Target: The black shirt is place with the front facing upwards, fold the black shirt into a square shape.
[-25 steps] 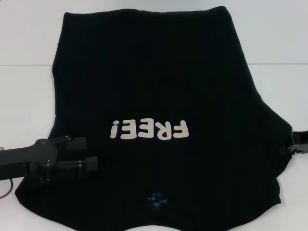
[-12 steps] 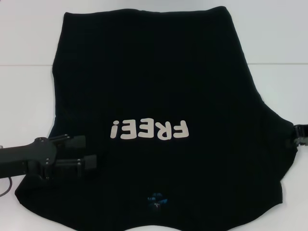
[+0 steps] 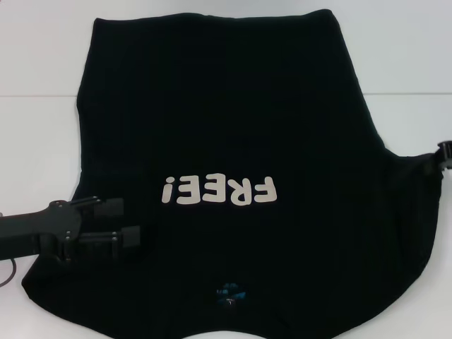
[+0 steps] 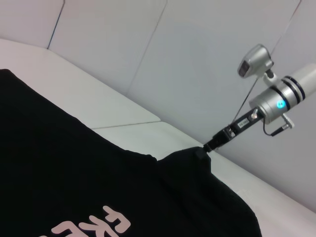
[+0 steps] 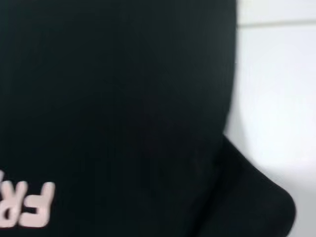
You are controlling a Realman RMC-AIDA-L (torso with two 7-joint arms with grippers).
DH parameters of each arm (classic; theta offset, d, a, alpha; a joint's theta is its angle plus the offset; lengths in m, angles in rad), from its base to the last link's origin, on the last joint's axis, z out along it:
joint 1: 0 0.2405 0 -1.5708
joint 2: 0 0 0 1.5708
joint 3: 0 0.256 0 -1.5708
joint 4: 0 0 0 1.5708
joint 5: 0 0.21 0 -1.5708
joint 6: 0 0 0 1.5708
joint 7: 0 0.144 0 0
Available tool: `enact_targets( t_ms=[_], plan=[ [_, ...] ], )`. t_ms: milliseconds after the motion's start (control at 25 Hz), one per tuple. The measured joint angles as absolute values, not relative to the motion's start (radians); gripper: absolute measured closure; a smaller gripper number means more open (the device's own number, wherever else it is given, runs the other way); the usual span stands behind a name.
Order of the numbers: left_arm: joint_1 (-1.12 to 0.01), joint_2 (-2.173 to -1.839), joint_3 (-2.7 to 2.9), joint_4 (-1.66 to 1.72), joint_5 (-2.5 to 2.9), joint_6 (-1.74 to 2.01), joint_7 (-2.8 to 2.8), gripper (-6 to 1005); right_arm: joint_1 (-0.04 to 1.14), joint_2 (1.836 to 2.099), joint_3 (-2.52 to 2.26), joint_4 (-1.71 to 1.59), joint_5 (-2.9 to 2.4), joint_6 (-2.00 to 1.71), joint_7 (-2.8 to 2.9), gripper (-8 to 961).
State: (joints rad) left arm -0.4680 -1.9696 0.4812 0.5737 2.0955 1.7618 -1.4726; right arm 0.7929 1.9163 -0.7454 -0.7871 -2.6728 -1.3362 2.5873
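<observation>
The black shirt [image 3: 226, 120] lies front up on the white table, with the white "FREE!" lettering [image 3: 219, 191] upside down to me and the blue neck label [image 3: 230, 289] near the front edge. My left gripper [image 3: 126, 222] is open, its two fingers apart just over the shirt's left shoulder area. My right gripper [image 3: 445, 154] is at the picture's right edge, shut on the shirt's right sleeve. The left wrist view shows it [image 4: 210, 145] pinching a raised peak of the shirt [image 4: 74, 177]. The right wrist view shows the shirt [image 5: 123, 98] up close.
The white table [image 3: 35, 141] shows on both sides of the shirt and beyond it, with a seam line running across. A white wall [image 4: 173, 59] stands behind the table. The right arm's silver wrist [image 4: 276, 101] hangs above the table's edge.
My right gripper has moved away from me along the right edge, drawing the shirt's right sleeve outward and up. My left gripper has barely shifted.
</observation>
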Motion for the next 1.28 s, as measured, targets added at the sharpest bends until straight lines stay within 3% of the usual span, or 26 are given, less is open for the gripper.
enact_targets(
  t_ms=[960,1280],
  plan=[
    [-0.469,-1.971,0.48,0.573,2.099,1.752,-1.473,90,0.931,2.024,-0.927,-0.789,-2.675,-1.343,2.492,919],
    [-0.469,-1.974,0.48,0.573,2.099,1.747,-1.47,91,0.943,2.045,-0.946,-0.79,-2.673,-1.341,2.483,919]
  ],
)
